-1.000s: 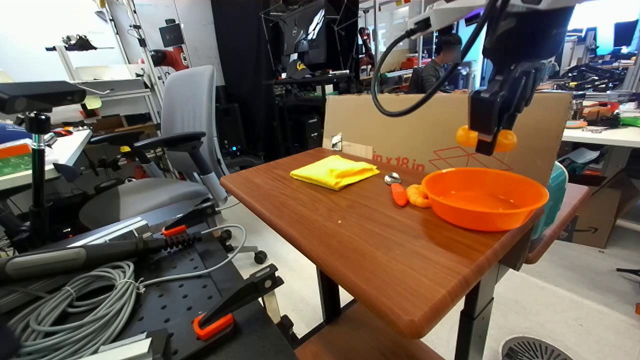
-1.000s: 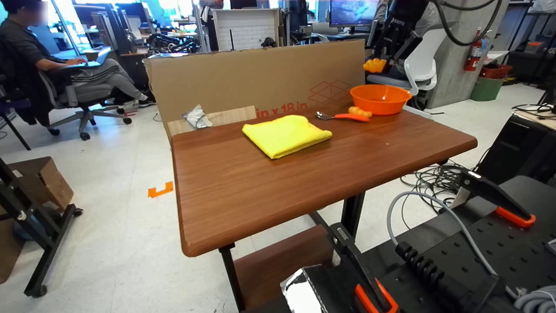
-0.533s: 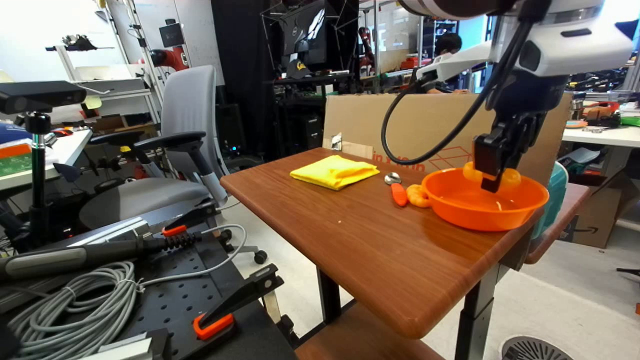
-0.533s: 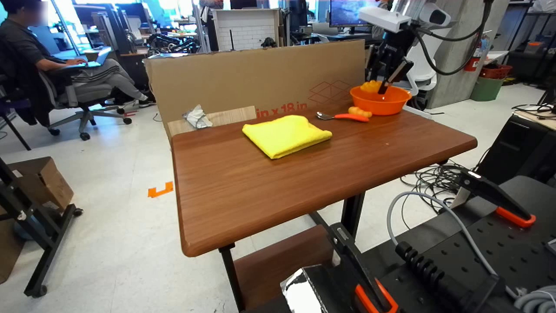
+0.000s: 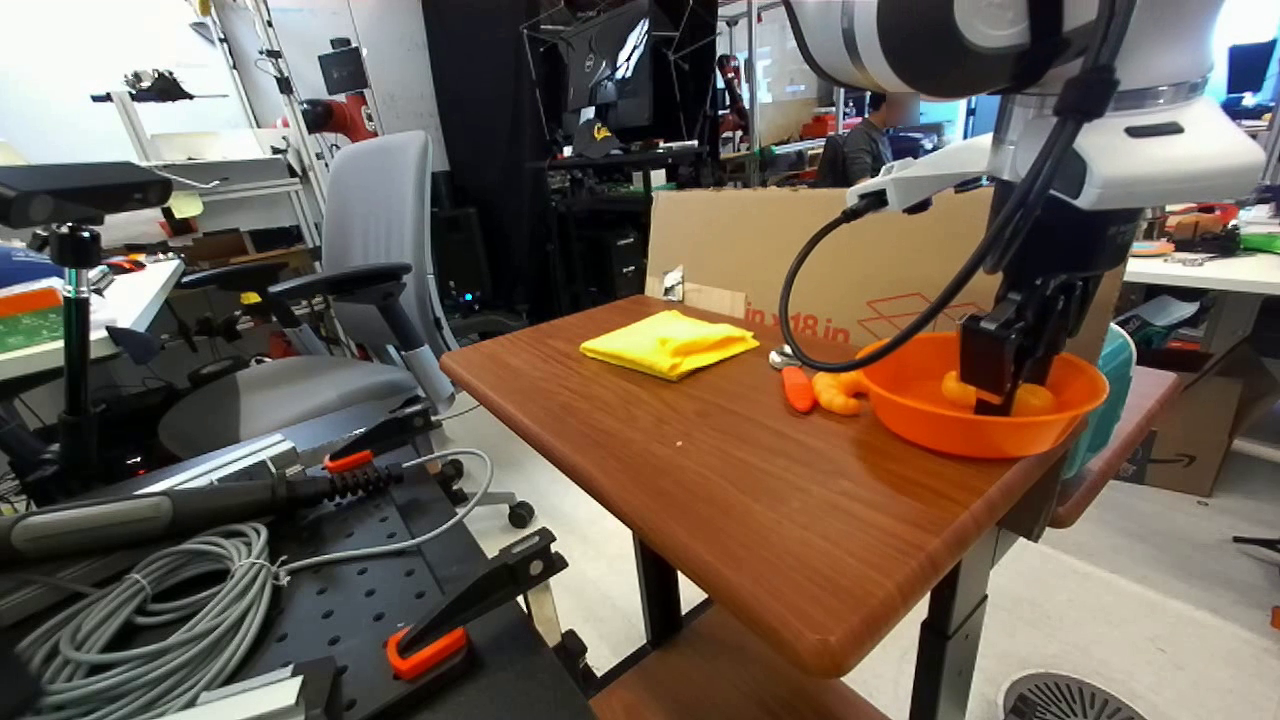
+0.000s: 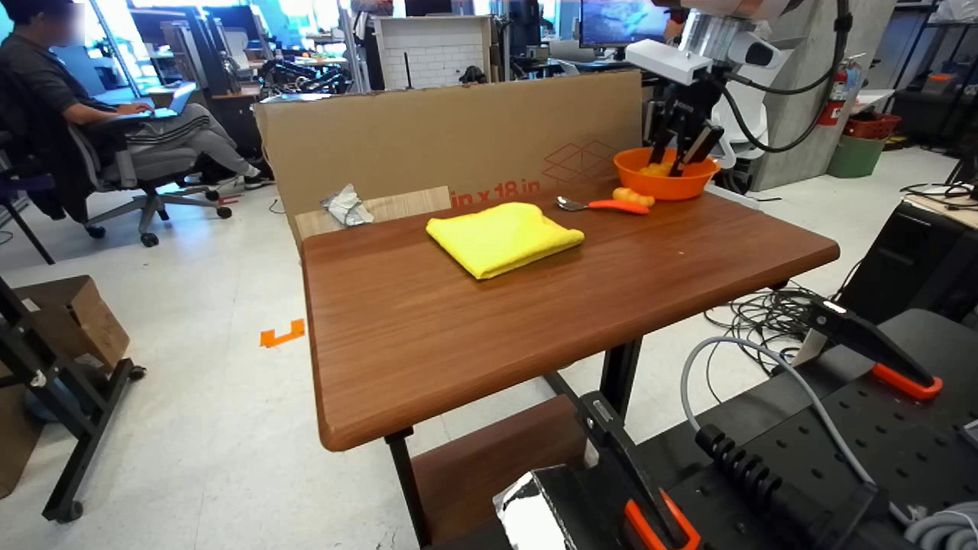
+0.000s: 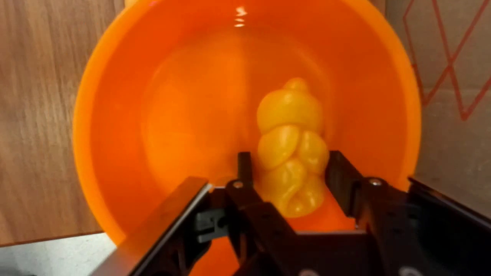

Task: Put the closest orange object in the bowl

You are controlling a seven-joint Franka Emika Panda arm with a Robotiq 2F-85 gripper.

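A lumpy yellow-orange object [image 7: 290, 111] lies in the orange bowl [image 7: 85, 126], towards its right side in the wrist view. My gripper [image 7: 290, 163] reaches down into the bowl with its fingers on either side of this object. A narrow gap shows between the left finger [image 7: 244, 166] and the object; the right one is beside it or just touching. In both exterior views the gripper [image 5: 1008, 392] [image 6: 667, 166] is inside the bowl [image 5: 925, 432] [image 6: 680, 188]. A similar lumpy orange object [image 5: 836, 393] [image 6: 633, 197] lies on the table against the bowl's outside.
A spoon with an orange handle [image 5: 798, 389] [image 6: 617, 205] lies beside the outer lumpy object. A folded yellow cloth [image 5: 668, 345] [image 6: 503, 240] lies on the wooden table [image 5: 720, 490]. An upright cardboard sheet [image 6: 451, 137] stands along the table's edge behind the bowl.
My gripper has come down with the lumpy object from above the bowl into it. The object now lies in the bowl with the fingers slightly apart from it. The bowl has shifted a little.
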